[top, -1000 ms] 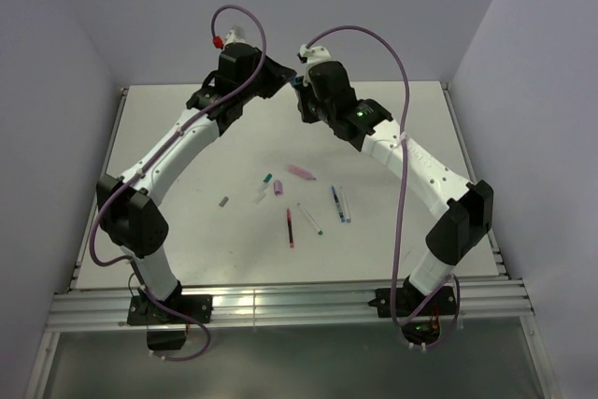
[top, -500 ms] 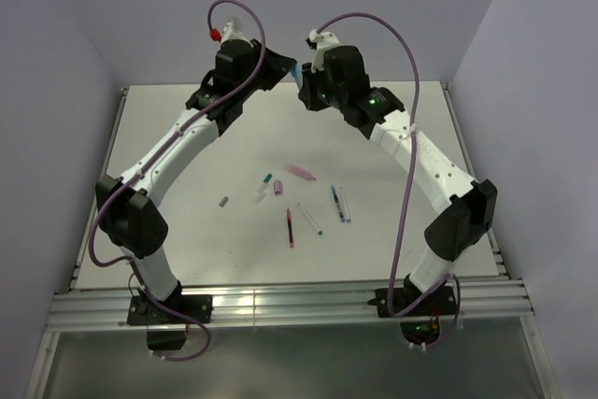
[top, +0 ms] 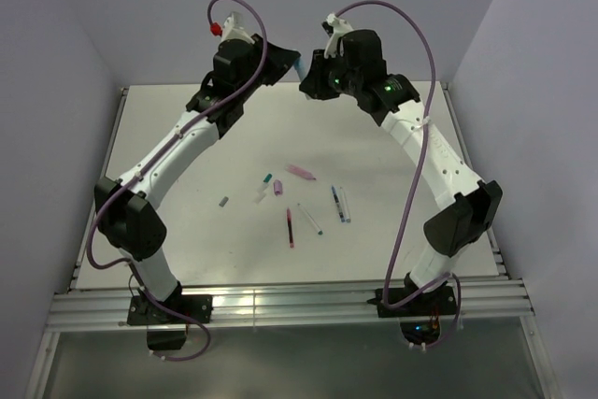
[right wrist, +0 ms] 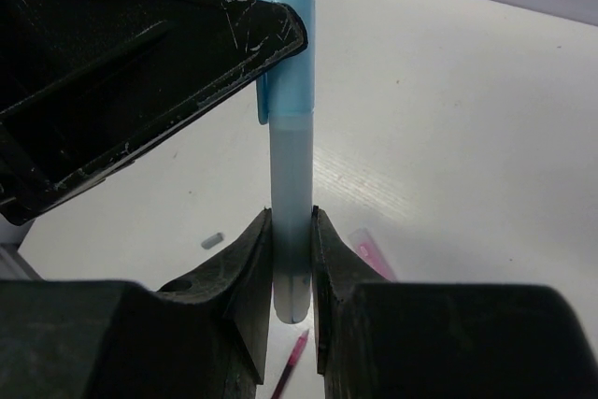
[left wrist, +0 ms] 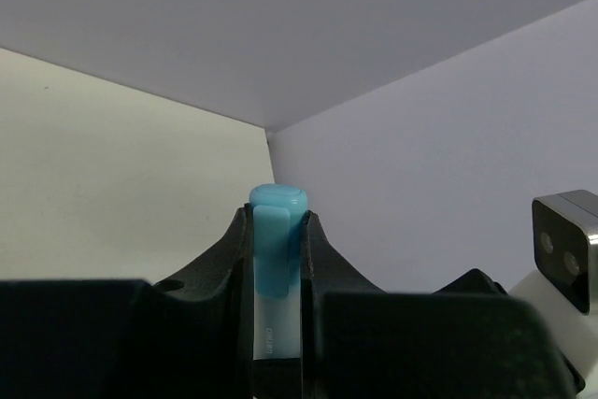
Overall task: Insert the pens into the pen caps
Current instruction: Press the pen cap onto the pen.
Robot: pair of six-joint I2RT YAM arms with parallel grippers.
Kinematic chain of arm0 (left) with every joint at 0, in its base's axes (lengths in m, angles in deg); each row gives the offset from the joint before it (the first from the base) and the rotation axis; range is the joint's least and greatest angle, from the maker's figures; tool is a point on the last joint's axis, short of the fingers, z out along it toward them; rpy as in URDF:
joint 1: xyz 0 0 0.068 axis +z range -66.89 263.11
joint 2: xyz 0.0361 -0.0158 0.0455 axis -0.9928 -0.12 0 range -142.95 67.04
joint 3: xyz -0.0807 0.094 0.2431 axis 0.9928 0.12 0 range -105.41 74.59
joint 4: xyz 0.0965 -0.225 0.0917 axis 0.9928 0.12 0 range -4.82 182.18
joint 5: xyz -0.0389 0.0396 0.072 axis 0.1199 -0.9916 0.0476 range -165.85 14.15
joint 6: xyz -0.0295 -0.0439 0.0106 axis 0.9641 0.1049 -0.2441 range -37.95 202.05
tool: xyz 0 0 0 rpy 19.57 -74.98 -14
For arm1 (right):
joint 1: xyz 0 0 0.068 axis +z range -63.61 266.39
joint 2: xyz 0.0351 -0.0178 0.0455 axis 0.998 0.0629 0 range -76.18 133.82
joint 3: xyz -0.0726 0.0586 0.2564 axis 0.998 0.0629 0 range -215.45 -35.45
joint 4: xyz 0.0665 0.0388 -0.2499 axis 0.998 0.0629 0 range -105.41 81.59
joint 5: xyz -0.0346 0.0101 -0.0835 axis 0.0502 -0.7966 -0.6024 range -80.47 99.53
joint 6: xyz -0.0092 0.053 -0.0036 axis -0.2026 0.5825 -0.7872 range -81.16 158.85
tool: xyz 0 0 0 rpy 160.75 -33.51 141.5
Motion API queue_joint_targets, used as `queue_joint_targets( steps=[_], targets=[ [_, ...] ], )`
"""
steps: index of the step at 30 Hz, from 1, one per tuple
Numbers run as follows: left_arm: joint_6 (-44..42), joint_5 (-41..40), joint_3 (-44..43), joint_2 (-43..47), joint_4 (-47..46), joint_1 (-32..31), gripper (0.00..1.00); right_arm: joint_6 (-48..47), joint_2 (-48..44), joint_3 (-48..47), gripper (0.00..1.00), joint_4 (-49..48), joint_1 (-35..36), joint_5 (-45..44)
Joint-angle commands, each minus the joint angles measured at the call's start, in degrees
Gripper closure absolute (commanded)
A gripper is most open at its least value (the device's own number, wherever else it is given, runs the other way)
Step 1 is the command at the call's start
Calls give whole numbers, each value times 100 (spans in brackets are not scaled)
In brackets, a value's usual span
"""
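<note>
Pens and caps share a white table (top: 187,128), but the pair being worked on is up in the air above its far edge. The left arm (top: 177,151) and the right arm (top: 430,147) both reach up and lean inward so that their tips meet there. That height keeps the joining clear of the loose pieces below.

The right gripper (right wrist: 291,221) is closed narrowly on the lower barrel of the light blue pen (right wrist: 291,184) and points it straight at the other hand. The left gripper (left wrist: 277,221) clamps the light blue cap (left wrist: 277,203) from both sides, with the rounded end poking out past its fingers. Each hand holding one half along the same line lets a push drive them together. In the right wrist view the cap already covers the top of the barrel, so the fit looks made or nearly made. How deep it sits cannot be told.

On the table, well below, lie a red pen (top: 290,228), a dark blue pen (top: 335,203) and a white pen with a green tip (top: 309,219). Near them are a pink cap (top: 301,172), a teal cap (top: 267,178) and a grey cap (top: 223,201), none of them joined yet.
</note>
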Motion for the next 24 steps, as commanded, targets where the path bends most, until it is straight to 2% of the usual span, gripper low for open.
queue_joint_targets(
  steps=[1,8,10,11,12,20,24],
  targets=[
    [-52,1481,184,80,1236,-622,100,-64,-97,-789,100,-2244,-171,-616],
    [-148,1745,61,89,1148,-622,99,-628,-149,-657,100,-2367,-163,-845],
    [-175,1832,43,106,1096,-605,88,-663,-193,-622,100,-2358,-163,-792],
    [-175,1859,43,124,1069,-587,75,-664,-228,-544,100,-2367,-163,-748],
    [-158,1876,52,132,1051,-535,71,-672,-246,-508,100,-2358,-163,-696],
    [264,2140,123,273,788,36,43,-637,-501,-78,100,-2358,-171,-274],
    [299,2228,34,370,717,406,35,-619,-580,80,100,-2323,-171,60]
  ],
)
